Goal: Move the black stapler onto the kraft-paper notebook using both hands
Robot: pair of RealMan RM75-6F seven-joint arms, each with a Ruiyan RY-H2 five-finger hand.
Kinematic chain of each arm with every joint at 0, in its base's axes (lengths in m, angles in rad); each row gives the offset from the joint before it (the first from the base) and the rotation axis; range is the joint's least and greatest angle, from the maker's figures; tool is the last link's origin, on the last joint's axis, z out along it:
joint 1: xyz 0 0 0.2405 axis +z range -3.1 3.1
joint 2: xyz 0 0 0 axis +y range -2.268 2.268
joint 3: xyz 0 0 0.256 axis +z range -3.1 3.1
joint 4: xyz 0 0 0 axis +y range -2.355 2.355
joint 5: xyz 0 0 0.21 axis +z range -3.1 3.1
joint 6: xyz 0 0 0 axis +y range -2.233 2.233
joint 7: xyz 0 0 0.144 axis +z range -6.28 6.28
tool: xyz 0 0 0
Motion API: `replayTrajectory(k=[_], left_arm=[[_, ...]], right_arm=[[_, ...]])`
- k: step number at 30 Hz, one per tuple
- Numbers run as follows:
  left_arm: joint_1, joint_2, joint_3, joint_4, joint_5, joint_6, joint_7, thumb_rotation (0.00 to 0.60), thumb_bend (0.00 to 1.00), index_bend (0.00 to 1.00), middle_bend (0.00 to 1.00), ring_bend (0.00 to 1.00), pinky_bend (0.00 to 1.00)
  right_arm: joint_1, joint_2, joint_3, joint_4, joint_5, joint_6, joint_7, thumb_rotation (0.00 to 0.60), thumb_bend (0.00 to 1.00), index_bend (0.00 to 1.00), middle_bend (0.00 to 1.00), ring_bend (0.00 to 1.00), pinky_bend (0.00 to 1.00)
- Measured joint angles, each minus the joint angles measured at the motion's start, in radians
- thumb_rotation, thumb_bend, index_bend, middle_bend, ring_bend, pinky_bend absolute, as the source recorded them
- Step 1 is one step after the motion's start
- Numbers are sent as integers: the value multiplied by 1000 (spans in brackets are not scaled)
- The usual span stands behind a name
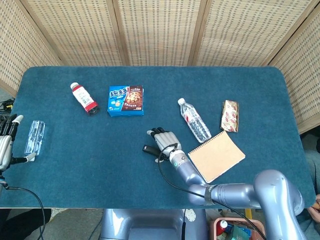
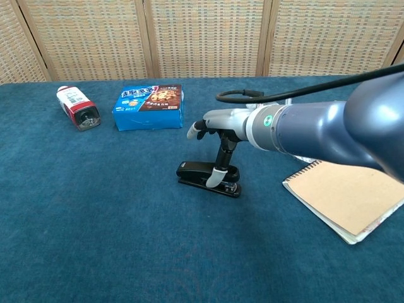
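The black stapler (image 2: pixel 199 173) lies flat in the middle of the blue table, its left end (image 1: pixel 148 148) showing in the head view beside my right hand. My right hand (image 2: pixel 218 126) (image 1: pixel 163 141) hovers over it with fingers spread, and its thumb tip is down at the stapler's near long side. Nothing is gripped. The kraft-paper notebook (image 1: pixel 216 156) (image 2: pixel 350 196) lies to the right of the stapler, apart from it. My left hand (image 1: pixel 5 145) hovers at the table's far left edge, fingers apart and holding nothing.
A water bottle (image 1: pixel 195 120) and a snack bar (image 1: pixel 230 115) lie just behind the notebook. A blue cookie box (image 2: pixel 149 106) and a red-labelled bottle (image 2: pixel 78 107) sit at the back left. A clear plastic case (image 1: pixel 35 136) lies by my left hand.
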State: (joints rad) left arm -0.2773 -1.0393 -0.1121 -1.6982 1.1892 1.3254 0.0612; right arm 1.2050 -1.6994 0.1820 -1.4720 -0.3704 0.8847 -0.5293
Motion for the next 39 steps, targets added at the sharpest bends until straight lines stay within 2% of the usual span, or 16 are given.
replayTrajectory(k=[6, 10, 14, 17, 18, 20, 24, 32, 36, 39], left_arm=[[4, 3, -7, -4, 4, -1, -6, 600, 0, 0, 0, 0, 0], [7, 6, -11, -3, 5, -10, -13, 600, 0, 0, 0, 0, 0], [7, 10, -16, -2, 5, -18, -22, 600, 0, 0, 0, 0, 0], [6, 11, -18, 1, 6, -23, -24, 600, 0, 0, 0, 0, 0], [6, 11, -18, 2, 6, -26, -24, 600, 0, 0, 0, 0, 0], [5, 10, -21, 3, 4, -30, -26, 600, 0, 0, 0, 0, 0], [5, 9, -23, 6, 4, -36, -25, 600, 0, 0, 0, 0, 0], [2, 6, -25, 11, 2, -51, -23, 600, 0, 0, 0, 0, 0], [-1, 0, -24, 13, 2, -59, -14, 600, 0, 0, 0, 0, 0], [-2, -5, -22, 13, 4, -61, -2, 600, 0, 0, 0, 0, 0]], right_arm=[[11, -55, -3, 53, 7, 19, -38, 600, 99, 150, 238, 181, 382], [18, -109, -13, 125, 7, 34, -81, 600, 174, 211, 310, 262, 425], [14, -152, -13, 175, -7, 50, -103, 600, 273, 330, 432, 401, 520], [6, -165, -9, 189, -32, 54, -102, 600, 426, 500, 593, 538, 609], [3, -168, -7, 191, -42, 56, -99, 600, 465, 530, 621, 562, 620], [-5, -172, -1, 194, -70, 58, -85, 600, 516, 560, 649, 588, 625], [-24, -167, 9, 183, -130, 57, -57, 600, 532, 564, 652, 590, 625], [-80, -65, 1, 57, -284, 72, -9, 600, 532, 564, 652, 590, 613], [-131, 50, -35, -41, -420, 75, 43, 600, 532, 565, 652, 590, 577], [-176, 146, -80, -92, -562, 72, 114, 600, 532, 564, 652, 590, 537]])
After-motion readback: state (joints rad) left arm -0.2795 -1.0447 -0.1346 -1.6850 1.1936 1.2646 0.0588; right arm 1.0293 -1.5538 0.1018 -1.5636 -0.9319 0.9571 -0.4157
